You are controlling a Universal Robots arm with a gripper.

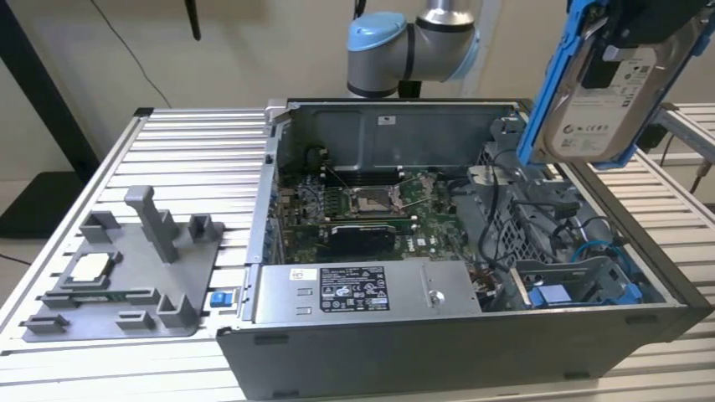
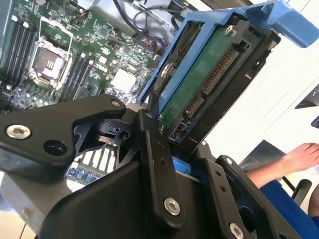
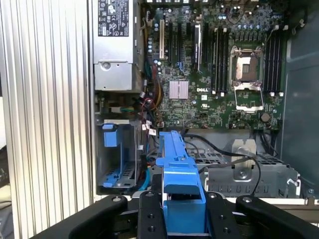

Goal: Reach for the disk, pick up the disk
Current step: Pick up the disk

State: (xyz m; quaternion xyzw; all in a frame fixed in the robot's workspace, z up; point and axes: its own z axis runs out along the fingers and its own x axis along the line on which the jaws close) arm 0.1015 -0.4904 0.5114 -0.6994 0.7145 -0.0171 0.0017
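One disk hangs high above the open computer case, at the exterior view's right, label side facing the camera, blue bracket running down its edge. It is clear of the drive bay and touches nothing below.

Risks, as I judge them:
- Grip sits at one end of the bracket, so the long body hangs as a lever. A jolt could rock it between the fingers and let it slide.
- A drop from here lands on the motherboard or the loose cables by the bay; the open processor socket is exposed off to the side.
- The bracket is plastic; too hard a squeeze could flex it away from the drive.
- A person's hand rests near the desk edge in the second wrist view, close to the working area.

Tool: fingers drawn in against both sides of the bracket, clenched on the disk, no slack visible in the first wrist view. The second wrist view shows the disk's green circuit board and connector end rising straight out of the tool.

Desk carries the case and a grey fixture tray, untouched.
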